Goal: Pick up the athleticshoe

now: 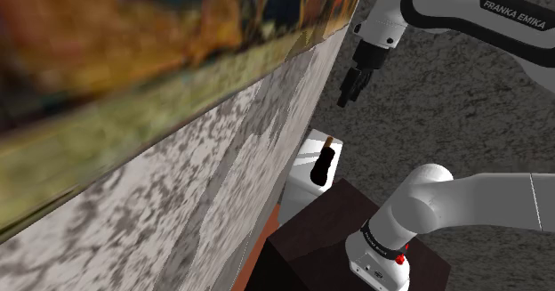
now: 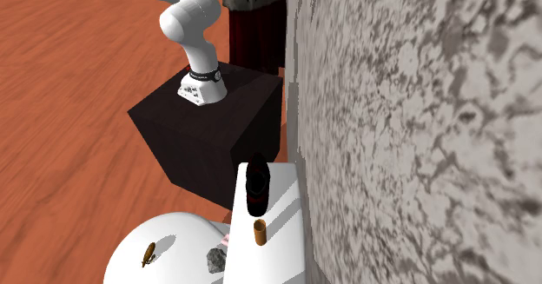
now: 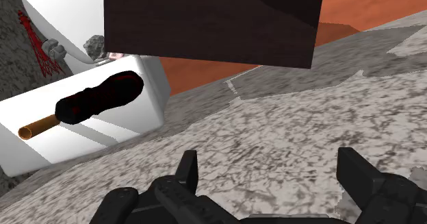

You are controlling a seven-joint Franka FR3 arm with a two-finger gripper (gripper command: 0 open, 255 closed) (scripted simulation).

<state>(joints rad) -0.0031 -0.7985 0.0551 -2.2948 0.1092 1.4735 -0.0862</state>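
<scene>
The athletic shoe (image 2: 257,187) is black with dark red shading. It lies on top of a white box-shaped fixture (image 2: 282,217) against the speckled wall. The shoe (image 1: 323,166) sits just past the stand's far corner in the shoulder view. My gripper (image 1: 348,91) hangs well above it, close to the wall. In the wrist view my gripper (image 3: 272,178) is open, its fingers (image 3: 186,169) wide apart with nothing between them, and the shoe (image 3: 99,97) lies far ahead, off to one side.
A brown cylinder (image 2: 258,232) stands on the same white top just beyond the shoe's end. A rounded white fixture (image 2: 169,243) beside it carries a grey lump (image 2: 216,259) and a small brown object (image 2: 149,254). The dark stand (image 2: 208,135) borders the shoe; the grey speckled wall (image 2: 417,126) runs alongside.
</scene>
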